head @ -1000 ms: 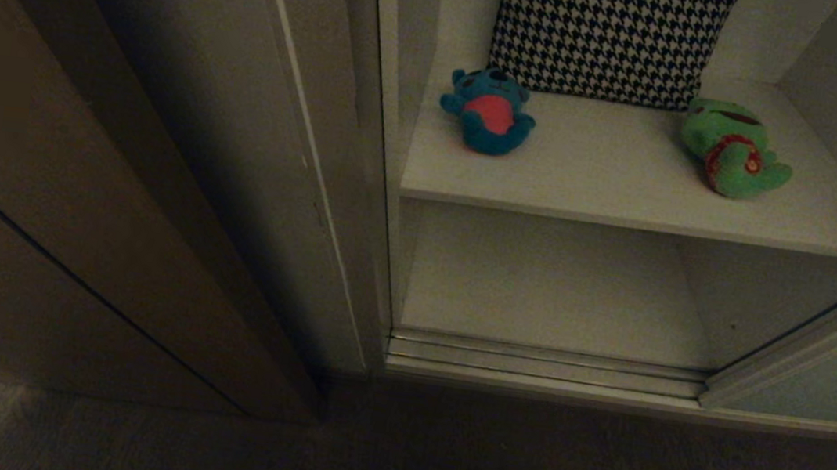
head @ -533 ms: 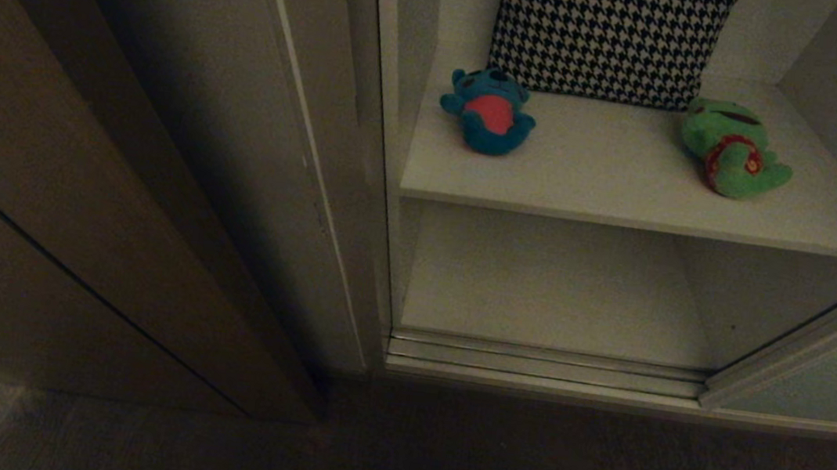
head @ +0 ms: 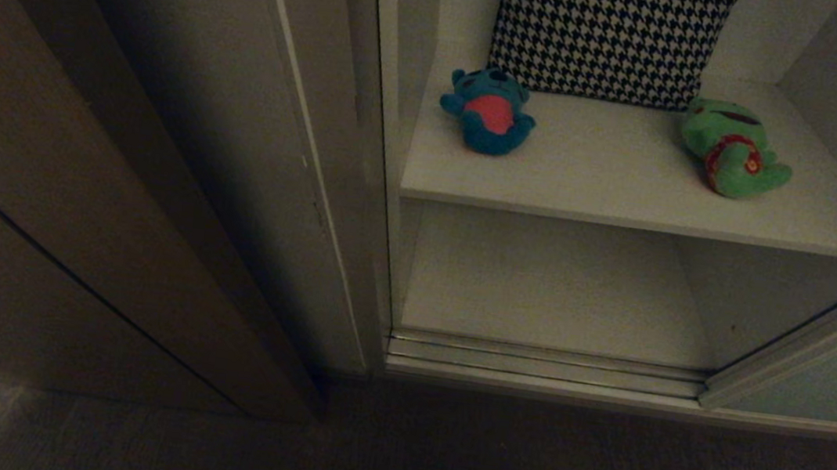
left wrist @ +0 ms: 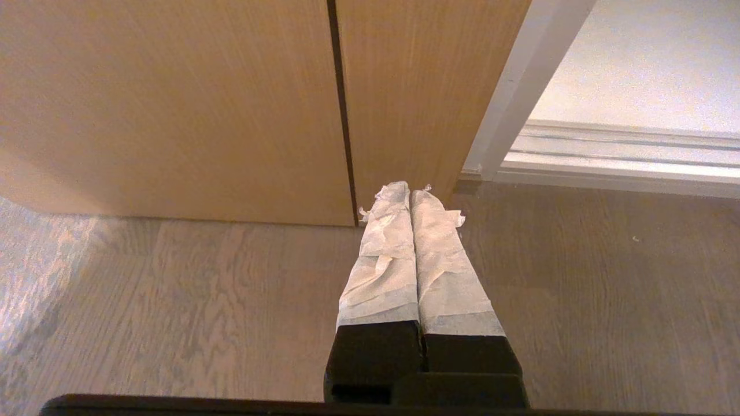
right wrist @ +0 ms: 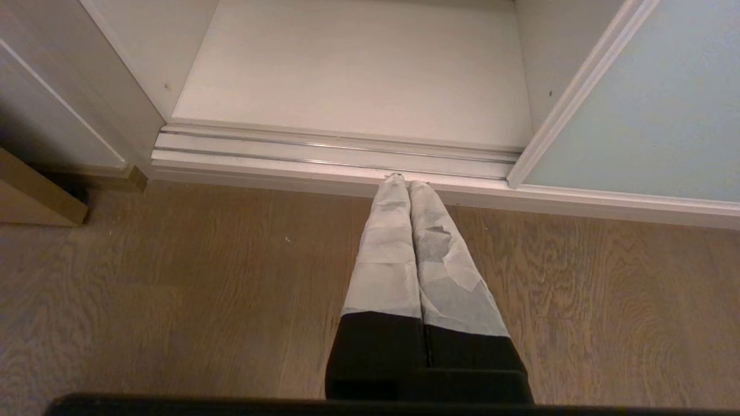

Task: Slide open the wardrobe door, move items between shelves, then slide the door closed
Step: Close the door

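Observation:
The wardrobe stands open in the head view. A teal-blue bear (head: 489, 113) with a red belly lies at the left of the upper white shelf (head: 613, 190). A green frog (head: 732, 148) in red patterned clothing lies at its right. The lower shelf (head: 554, 290) below holds nothing. The pale grey-green sliding door (head: 836, 377) sits slid to the right, also shown as the sliding door (right wrist: 642, 115) in the right wrist view. My left gripper (left wrist: 409, 193) hangs shut above the wooden floor before a brown panel. My right gripper (right wrist: 404, 184) hangs shut just short of the door track (right wrist: 335, 153). Neither gripper holds anything.
A black-and-white houndstooth cushion (head: 607, 32) leans at the back of the upper shelf behind the toys. A light brown wooden side panel (head: 63, 171) stands to the left of the opening. Wooden floor (head: 440, 458) runs along the wardrobe's front.

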Motion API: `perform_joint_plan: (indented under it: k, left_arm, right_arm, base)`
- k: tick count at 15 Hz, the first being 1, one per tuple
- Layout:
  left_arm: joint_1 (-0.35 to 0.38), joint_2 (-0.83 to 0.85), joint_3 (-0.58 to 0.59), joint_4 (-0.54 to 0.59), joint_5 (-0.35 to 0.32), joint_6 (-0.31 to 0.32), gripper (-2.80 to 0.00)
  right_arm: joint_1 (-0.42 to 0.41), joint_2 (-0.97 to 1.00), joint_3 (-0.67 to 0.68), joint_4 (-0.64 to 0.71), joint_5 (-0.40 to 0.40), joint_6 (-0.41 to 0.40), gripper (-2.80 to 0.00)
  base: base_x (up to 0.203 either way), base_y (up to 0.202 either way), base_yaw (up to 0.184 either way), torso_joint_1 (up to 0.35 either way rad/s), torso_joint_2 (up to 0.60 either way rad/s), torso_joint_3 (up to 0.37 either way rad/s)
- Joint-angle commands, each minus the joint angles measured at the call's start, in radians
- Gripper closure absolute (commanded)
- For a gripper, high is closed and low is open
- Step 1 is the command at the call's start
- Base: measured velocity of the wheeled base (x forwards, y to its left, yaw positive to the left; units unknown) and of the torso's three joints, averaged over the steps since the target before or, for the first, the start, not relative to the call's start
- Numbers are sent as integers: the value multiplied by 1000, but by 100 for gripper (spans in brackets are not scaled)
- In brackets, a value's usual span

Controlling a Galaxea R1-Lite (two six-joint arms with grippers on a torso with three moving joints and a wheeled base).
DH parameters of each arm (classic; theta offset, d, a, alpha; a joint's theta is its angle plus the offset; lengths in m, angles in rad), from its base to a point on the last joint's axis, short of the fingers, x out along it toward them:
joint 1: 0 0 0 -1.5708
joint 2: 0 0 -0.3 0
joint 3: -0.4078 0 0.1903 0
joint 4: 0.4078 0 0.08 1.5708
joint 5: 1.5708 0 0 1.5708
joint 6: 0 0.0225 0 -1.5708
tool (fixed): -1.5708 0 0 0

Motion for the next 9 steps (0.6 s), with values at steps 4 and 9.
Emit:
perform_joint_plan:
  k: [4,9]
  left_arm:
    - [0,1,0,0,0,-1,0]
    - [0,1,0,0,0,-1,0]
  right_arm:
    - [0,0,2,0,-1,0,0]
    - [0,0,2,0,-1,0,0]
  base:
    - [0,0,0,0,0,0]
    - [0,0,0,0,0,0]
